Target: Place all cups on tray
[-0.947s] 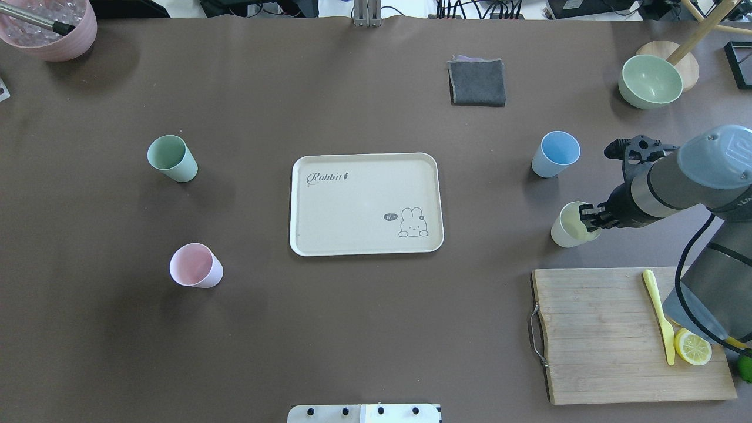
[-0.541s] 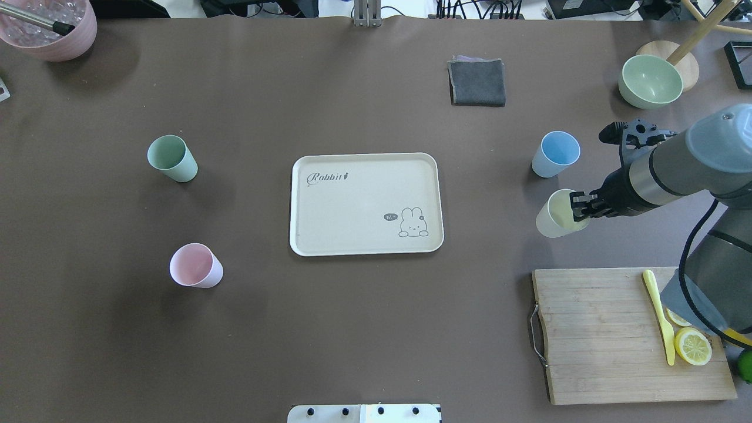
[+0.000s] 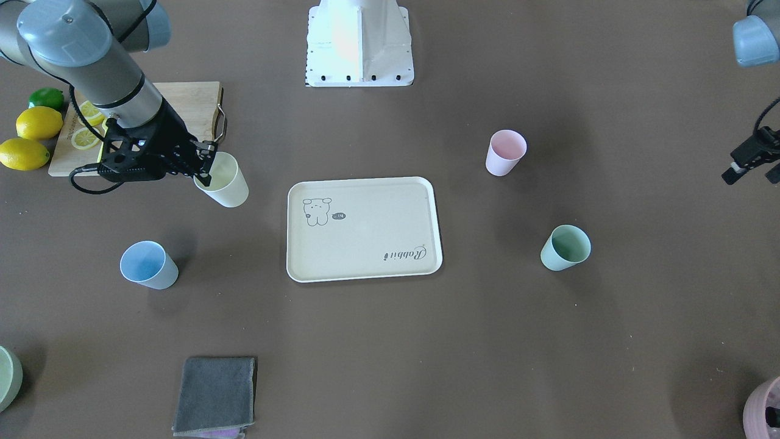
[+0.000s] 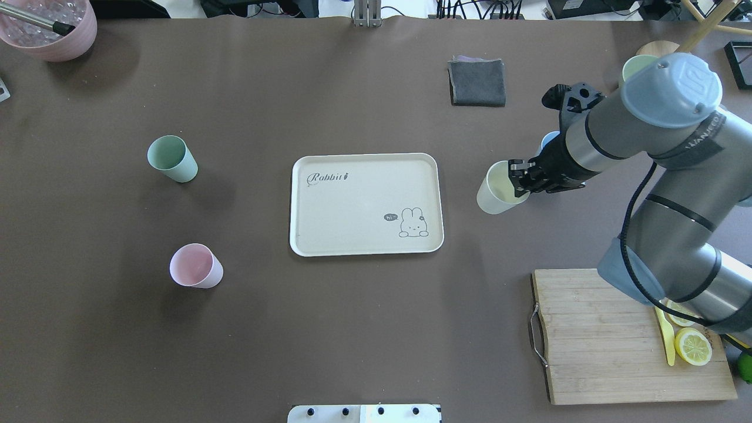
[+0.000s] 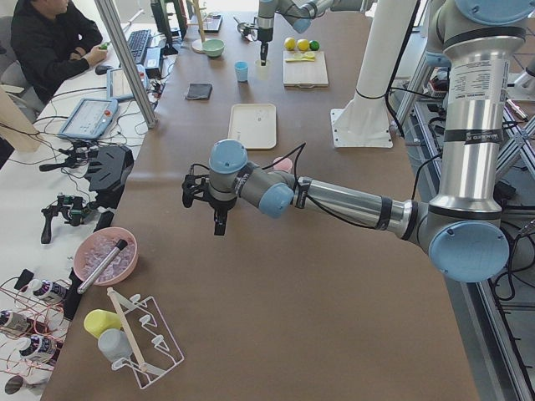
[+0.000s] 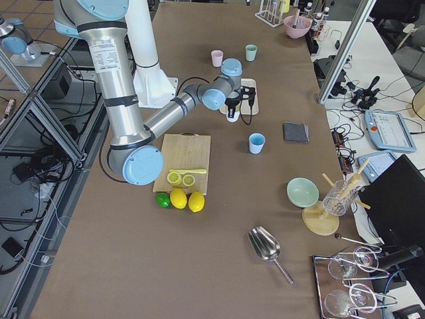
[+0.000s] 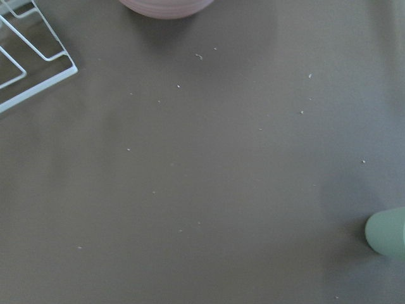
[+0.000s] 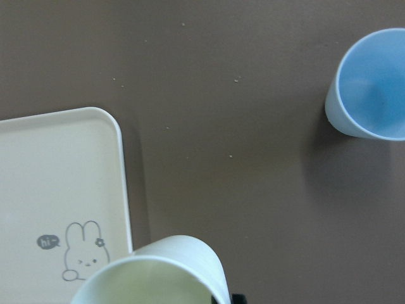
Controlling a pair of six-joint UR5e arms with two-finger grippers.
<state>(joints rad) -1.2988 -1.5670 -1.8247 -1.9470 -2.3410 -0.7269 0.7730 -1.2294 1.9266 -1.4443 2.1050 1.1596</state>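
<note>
My right gripper (image 4: 520, 182) is shut on the rim of the pale yellow cup (image 4: 496, 192) and holds it above the table, just right of the cream Rabbit tray (image 4: 352, 200). The tray has nothing on it. The light blue cup (image 3: 148, 264) stands on the table beyond the right gripper, mostly hidden by the arm in the overhead view. The mint green cup (image 4: 171, 158) and the pale pink cup (image 4: 195, 265) stand left of the tray. My left gripper (image 5: 219, 224) hangs over bare table at the far left end; it is open.
A wooden cutting board (image 4: 593, 341) with lemon slices and a yellow knife lies front right. A folded grey cloth (image 4: 477, 81) lies at the back. A pale green bowl (image 4: 631, 66) sits back right and a mauve-pink pot (image 4: 53, 35) back left.
My right arm has lifted the yellow cup and carried it left and slightly back, from beside the cutting board to near the tray's right edge. The other cups have not moved.
</note>
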